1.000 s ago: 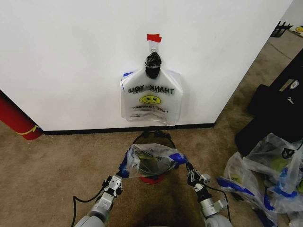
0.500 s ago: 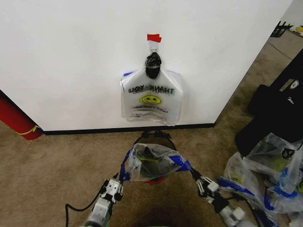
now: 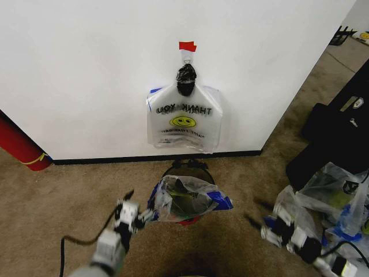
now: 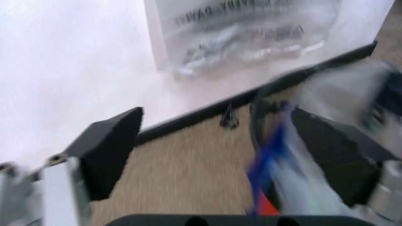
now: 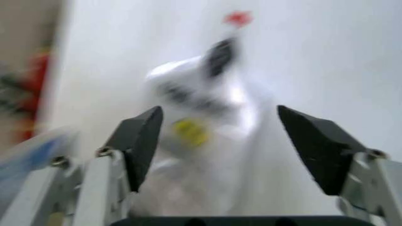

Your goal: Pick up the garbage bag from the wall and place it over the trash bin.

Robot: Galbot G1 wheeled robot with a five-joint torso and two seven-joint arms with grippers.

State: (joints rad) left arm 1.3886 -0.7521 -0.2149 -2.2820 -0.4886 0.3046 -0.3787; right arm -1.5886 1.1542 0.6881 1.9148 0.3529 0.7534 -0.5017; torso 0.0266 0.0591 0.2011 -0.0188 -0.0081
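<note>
I'm seeing the garbage bag (image 3: pixel 185 198) sitting draped over the trash bin (image 3: pixel 187 167) on the carpet, just in front of the wall's black baseboard; its mouth is gaping open, blue handles hanging off both sides, and the bin's red base is peeking out beneath it. The left gripper (image 3: pixel 134 214) is rising, just beside the bag's left blue handle; in the left wrist view its jaws are standing wide apart with nothing between them, the blue handle (image 4: pixel 269 155) lying close to one finger, though I can't tell if it's touching. The right gripper (image 3: pixel 266 224) is sitting well off to the bag's right, near the heaped bags (image 3: pixel 323 216) on the floor; the right wrist view is showing its jaws spread wide and empty too, pointing at the wall. The matching bag (image 3: pixel 184 118) is hanging on the wall under a black knot (image 3: pixel 185 79) and a strip of red tape (image 3: pixel 187 45). A red cylinder (image 3: pixel 20 144) is leaning at far left.
</note>
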